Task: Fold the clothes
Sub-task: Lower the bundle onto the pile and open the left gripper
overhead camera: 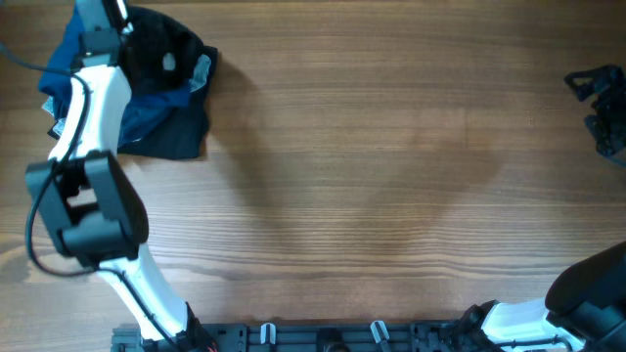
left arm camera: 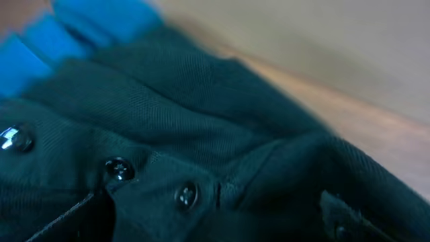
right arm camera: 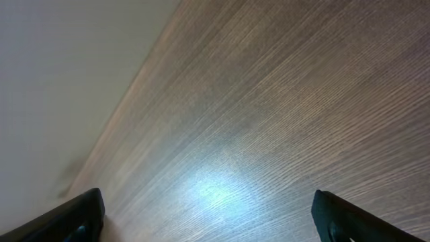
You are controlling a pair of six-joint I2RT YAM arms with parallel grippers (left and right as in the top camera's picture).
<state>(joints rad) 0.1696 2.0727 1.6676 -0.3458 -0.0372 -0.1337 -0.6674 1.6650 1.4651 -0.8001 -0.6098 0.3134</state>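
The clothes lie in a heap at the table's far left corner. A black shirt [overhead camera: 161, 54] with a small pale round logo lies on top of blue garments [overhead camera: 147, 112]. My left gripper [overhead camera: 129, 27] is over the heap. In the left wrist view it is right against dark buttoned fabric [left arm camera: 201, 134], with its fingers [left arm camera: 205, 225] spread wide and fabric between them. A bright blue garment [left arm camera: 60, 37] shows beyond. My right gripper [overhead camera: 599, 98] is at the far right edge, open and empty over bare wood [right arm camera: 208, 215].
The wooden table [overhead camera: 372, 166] stretches between the heap and the right arm. A rail with clips [overhead camera: 323, 334] runs along the near edge. The left arm's white body [overhead camera: 93, 147] reaches along the left side.
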